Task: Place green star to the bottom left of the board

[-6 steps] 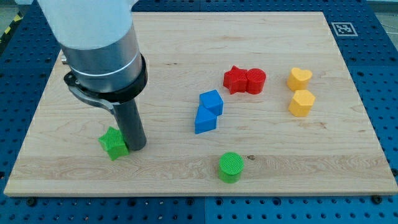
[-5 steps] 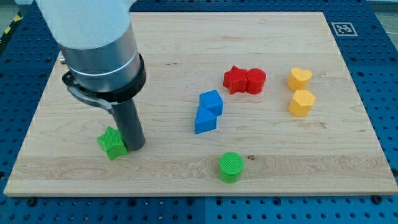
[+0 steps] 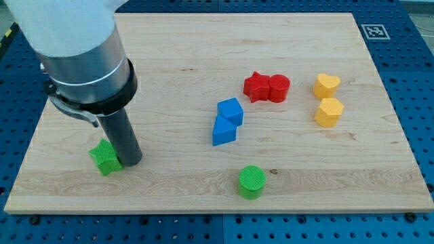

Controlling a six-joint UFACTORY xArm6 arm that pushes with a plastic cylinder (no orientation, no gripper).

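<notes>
Ideally my tip [image 3: 130, 163], pressing the green star [image 3: 105, 157] from three o'clock, keeps pushing toward nine o'clock; no gripper fitted.

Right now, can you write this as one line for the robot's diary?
my tip: touching green star's right side | star: board's lower left | other blocks: apart

A white, rounded upper casing is being shown above a wide grey metallic cylinder, which is being ringed at its base by a black collar. A straight dark rod is being carried below it, ending at my tip [image 3: 130, 163].
</notes>
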